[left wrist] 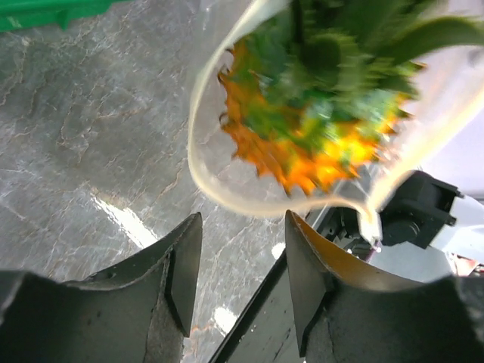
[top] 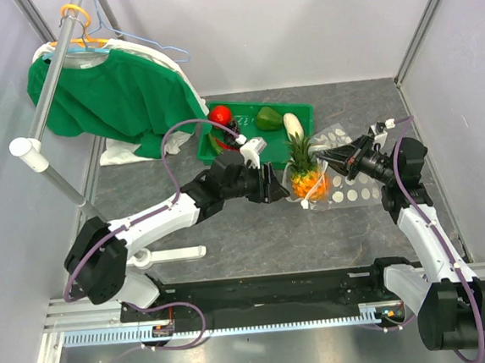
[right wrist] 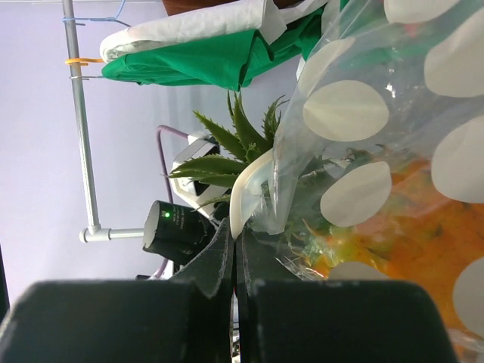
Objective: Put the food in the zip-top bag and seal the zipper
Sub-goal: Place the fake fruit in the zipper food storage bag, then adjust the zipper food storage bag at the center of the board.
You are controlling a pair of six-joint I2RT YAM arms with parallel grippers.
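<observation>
The orange pineapple with its green crown stands in the mouth of the clear dotted zip-top bag. My left gripper is just left of it, open, with nothing between its fingers. In the left wrist view the pineapple sits inside the looped zipper rim, beyond the fingertips. My right gripper is shut on the zipper strip and holds the bag mouth up. A red tomato, green pepper and white vegetable lie in the green tray.
A green shirt hangs on a hanger from a metal rack pole at the back left. A white bracket lies on the table near the left arm's base. Grey walls close in both sides.
</observation>
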